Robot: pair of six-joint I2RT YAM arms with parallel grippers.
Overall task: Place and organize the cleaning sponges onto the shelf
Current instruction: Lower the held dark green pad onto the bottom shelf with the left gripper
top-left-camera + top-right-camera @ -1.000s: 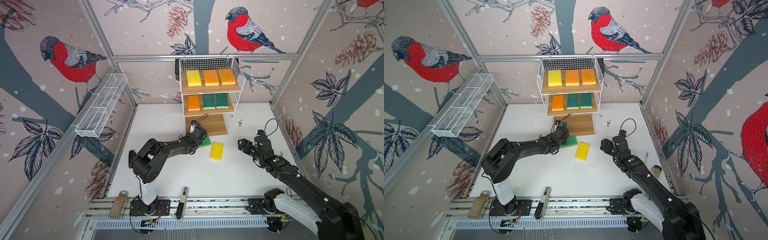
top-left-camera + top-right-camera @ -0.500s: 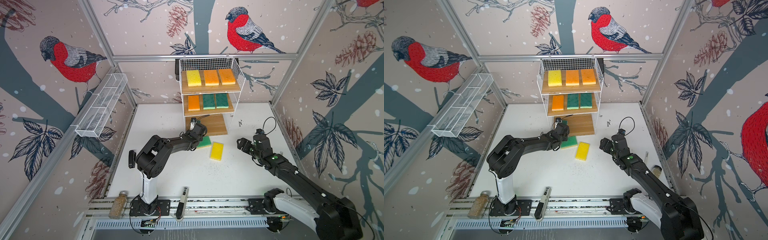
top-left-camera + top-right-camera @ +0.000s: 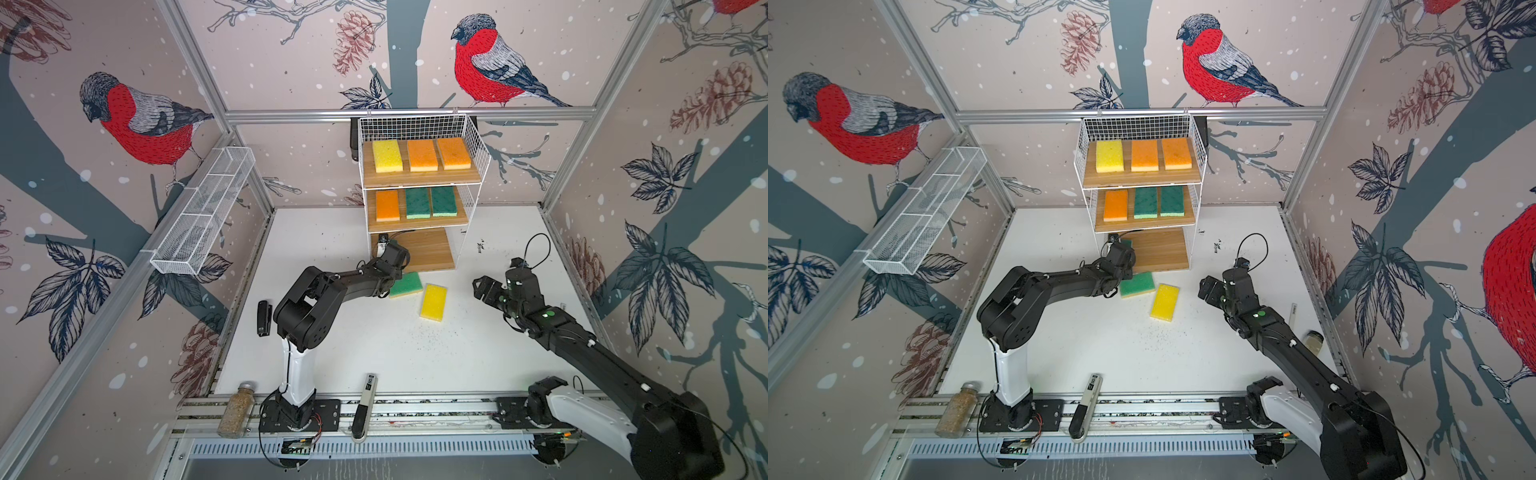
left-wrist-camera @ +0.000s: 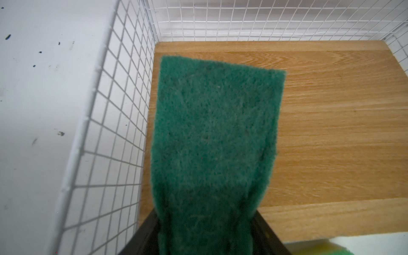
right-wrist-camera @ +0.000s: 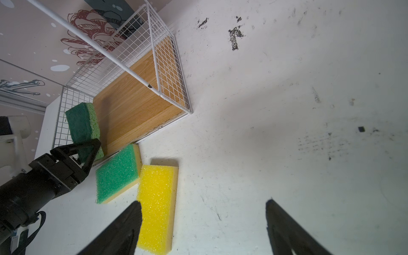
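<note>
Sponges left on the white counter (image 3: 374, 353) number two: a yellow sponge (image 3: 433, 302) lying flat just beside the right tool (image 5: 203, 204), whose jaws stand wide apart and empty, and beyond it a light green sponge (image 3: 406, 284) at the front edge of the shelf (image 3: 473, 141). The left tool (image 4: 205, 213) is clamped on a dark green sponge (image 4: 216, 132) over the left of the bottom board (image 4: 331, 121). Farther up, the middle board (image 3: 415, 224) carries an orange sponge (image 3: 387, 205) and two green-faced sponges (image 3: 417, 203); the top board (image 3: 419, 179) holds a second yellow sponge (image 3: 387, 156) and two orange sponges (image 3: 422, 155).
</note>
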